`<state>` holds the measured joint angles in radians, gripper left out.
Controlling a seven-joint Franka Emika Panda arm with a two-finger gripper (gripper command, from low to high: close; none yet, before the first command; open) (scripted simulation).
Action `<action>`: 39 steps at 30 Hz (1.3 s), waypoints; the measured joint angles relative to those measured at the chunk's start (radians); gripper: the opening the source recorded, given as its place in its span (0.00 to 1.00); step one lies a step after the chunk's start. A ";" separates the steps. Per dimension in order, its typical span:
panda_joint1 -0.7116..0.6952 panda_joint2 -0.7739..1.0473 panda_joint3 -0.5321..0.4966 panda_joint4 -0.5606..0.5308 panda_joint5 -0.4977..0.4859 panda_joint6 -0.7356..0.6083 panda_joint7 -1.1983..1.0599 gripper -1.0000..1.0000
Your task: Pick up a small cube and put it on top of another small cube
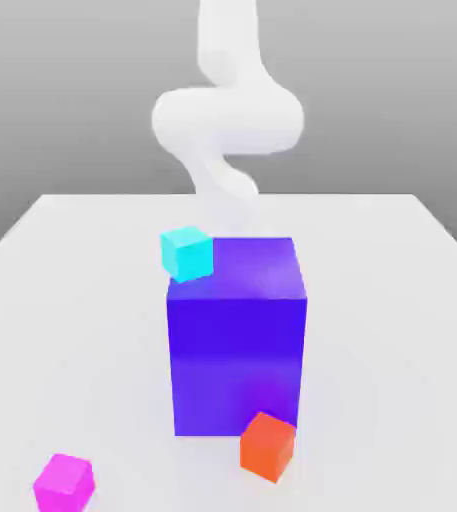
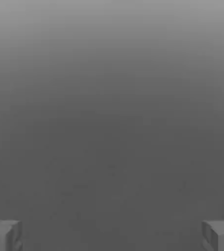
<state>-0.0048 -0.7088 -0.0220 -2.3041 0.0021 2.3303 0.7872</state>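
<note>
Fingers: our gripper [image 2: 112, 238] stands wide open, holding nothing.
Cubes: orange cube [image 1: 268, 446] at the big purple block's [image 1: 237, 340] 5 o'clock, pink cube [image 1: 64, 482] at 8, cyan cube [image 1: 187, 252] at 11.
Approach: we judge descending square over one cube best.

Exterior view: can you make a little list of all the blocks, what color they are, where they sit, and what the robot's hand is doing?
table: white table
big block: tall purple block standing in the middle
cyan cube: small cyan cube beside the purple block's upper corner, on the exterior view's left; what it rests on cannot be told
orange cube: small orange cube on the table, in front of the purple block's lower corner on the exterior view's right
pink cube: small pink cube on the table, near corner, exterior view's left
arm: white arm behind the blocks
hand: hand open, holding nothing
stacked yet: no
</note>
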 joint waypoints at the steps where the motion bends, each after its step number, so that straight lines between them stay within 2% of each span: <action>1: -0.002 0.039 -0.010 -0.002 0.001 0.013 -0.006 0.50; 19: -0.073 0.695 -0.162 -0.031 0.089 0.230 -0.150 0.50; 28: -0.153 1.023 -0.174 -0.043 0.143 0.341 -0.228 0.50; 32: -0.193 1.168 -0.133 -0.018 0.187 0.441 -0.264 0.50; 33: -0.201 1.197 -0.123 -0.011 0.197 0.463 -0.271 0.00; 39: -0.205 1.211 -0.117 -0.008 0.201 0.474 -0.274 0.00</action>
<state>-0.2103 0.5024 -0.1393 -2.3124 0.2028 2.8039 0.5130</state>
